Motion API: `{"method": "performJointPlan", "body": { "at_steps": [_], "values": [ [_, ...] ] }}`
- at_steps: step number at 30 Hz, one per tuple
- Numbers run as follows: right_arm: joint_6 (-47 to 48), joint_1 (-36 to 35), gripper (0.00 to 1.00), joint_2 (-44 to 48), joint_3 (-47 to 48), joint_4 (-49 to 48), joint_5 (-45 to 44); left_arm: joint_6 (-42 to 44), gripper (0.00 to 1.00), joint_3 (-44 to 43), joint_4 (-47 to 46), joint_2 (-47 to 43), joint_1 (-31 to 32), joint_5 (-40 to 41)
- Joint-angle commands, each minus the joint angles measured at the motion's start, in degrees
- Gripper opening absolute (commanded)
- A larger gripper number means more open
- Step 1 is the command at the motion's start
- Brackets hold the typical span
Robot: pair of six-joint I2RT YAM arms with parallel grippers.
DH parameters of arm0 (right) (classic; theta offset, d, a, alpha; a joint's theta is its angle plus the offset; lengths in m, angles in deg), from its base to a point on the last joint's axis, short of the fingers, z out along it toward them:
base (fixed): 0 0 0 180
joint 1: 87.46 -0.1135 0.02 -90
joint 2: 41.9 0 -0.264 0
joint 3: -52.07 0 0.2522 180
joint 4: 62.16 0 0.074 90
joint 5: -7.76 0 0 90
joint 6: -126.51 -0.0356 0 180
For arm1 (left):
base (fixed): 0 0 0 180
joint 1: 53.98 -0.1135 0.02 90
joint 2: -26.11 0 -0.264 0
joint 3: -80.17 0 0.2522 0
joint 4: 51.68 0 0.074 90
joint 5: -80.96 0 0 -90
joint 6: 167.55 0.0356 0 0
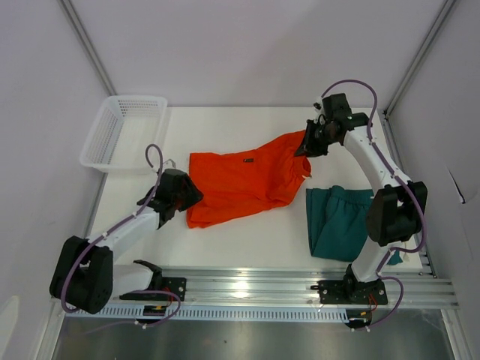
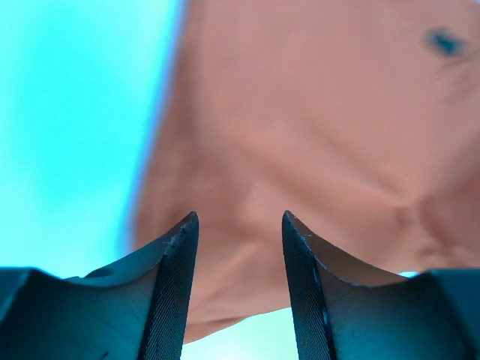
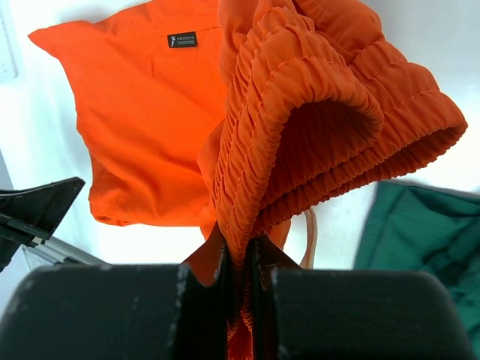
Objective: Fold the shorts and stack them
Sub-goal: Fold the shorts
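- Mid-table, the orange shorts (image 1: 240, 187) lie half-spread, with the right gripper (image 3: 240, 259) clenched on the lifted waistband.
- The left gripper (image 2: 240, 232) is released, empty over the hem.
- Looks like folding: next, carry the waistband across. The teal shorts (image 1: 337, 221) sit beside.

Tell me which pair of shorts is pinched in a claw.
The orange shorts: the right claw is clamped on their gathered waistband. The teal pair lies untouched beside them.

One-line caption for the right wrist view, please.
Right gripper shut on the gathered elastic waistband of the orange shorts, teal shorts lying beyond.
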Motion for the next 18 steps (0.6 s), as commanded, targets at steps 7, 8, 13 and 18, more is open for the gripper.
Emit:
{"method": "performJointPlan", "body": {
  "at_steps": [7,8,13,18],
  "values": [
    [5.7,2.8,0.00,1.2,4.1,3.7,-0.7,4.1,0.51,4.8,-7.7,5.4,-5.5,-4.3],
    [5.7,2.6,0.00,1.1,4.4,4.3,-0.8,4.1,0.51,4.7,-8.2,6.2,-5.5,-4.3],
    [6.3,1.5,0.00,1.4,5.8,5.8,-1.3,4.6,0.53,3.8,-14.3,9.8,-5.5,-5.7],
    [7.0,0.9,0.00,1.1,6.5,7.1,-2.7,4.3,0.54,3.7,-16.3,9.8,-5.5,-5.8]
  ]
}}
